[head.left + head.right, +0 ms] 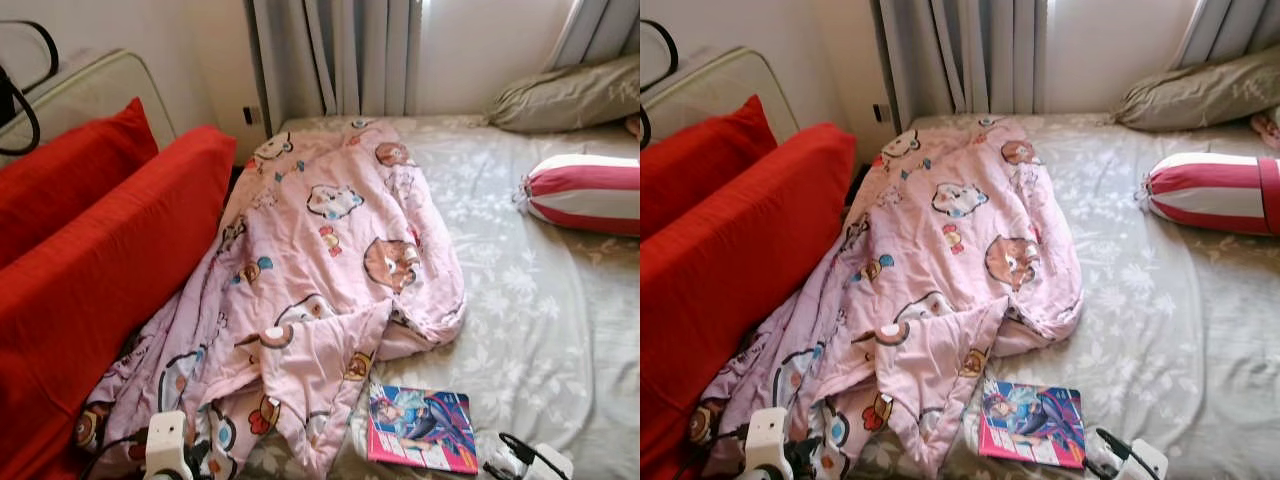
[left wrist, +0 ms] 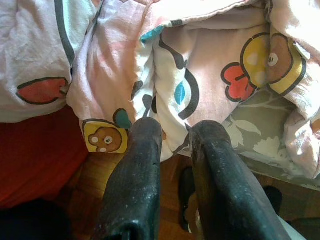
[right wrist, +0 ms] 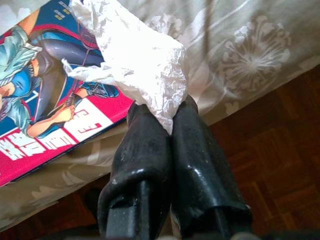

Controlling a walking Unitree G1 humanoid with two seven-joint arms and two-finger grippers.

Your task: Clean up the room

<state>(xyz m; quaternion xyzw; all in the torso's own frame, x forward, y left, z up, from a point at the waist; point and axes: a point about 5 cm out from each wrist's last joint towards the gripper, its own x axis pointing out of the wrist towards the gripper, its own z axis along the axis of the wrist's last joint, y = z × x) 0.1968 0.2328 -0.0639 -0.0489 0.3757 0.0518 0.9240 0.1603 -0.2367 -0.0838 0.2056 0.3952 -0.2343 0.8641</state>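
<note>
At the bed's (image 1: 540, 330) near edge, the right gripper (image 3: 161, 111) pinches a crumpled white tissue (image 3: 134, 65) over the comic book (image 1: 422, 428). The left gripper (image 2: 176, 129), fingers slightly spread, hovers at the pink blanket's (image 1: 330, 260) near corner.

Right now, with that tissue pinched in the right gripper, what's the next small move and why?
Probably lift the right gripper up off the bed. Its fingers are shut on the crumpled tissue, which lies over the corner of the comic, so raising it should free the tissue for binning.
</note>
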